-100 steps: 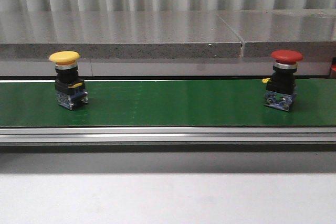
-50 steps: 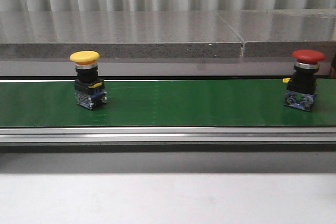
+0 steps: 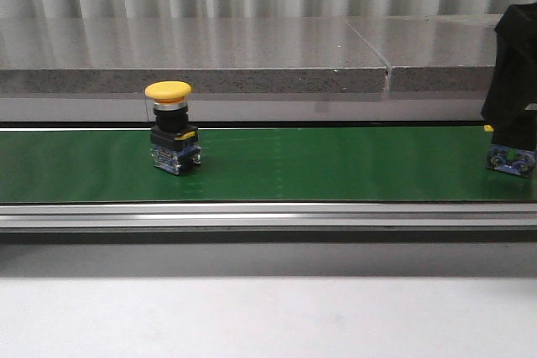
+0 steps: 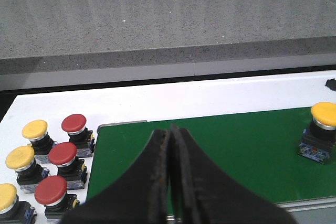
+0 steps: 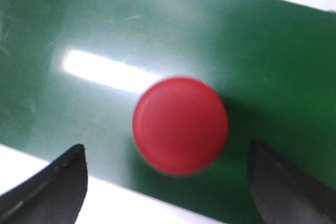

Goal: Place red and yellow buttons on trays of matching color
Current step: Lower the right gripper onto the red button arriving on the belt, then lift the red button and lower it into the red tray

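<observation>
**Two buttons on the belt**

We saw a yellow button [image 3: 169, 126] standing upright on the green belt [image 3: 336, 165], left of its middle, mushroom cap over a black and blue base. We found the red button [image 5: 180, 125] upright at the belt's far right end, its round cap seen from above.

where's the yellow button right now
In the front view the yellow button stands upright on the green belt, left of centre, far from the right gripper at the right edge.
</observation>
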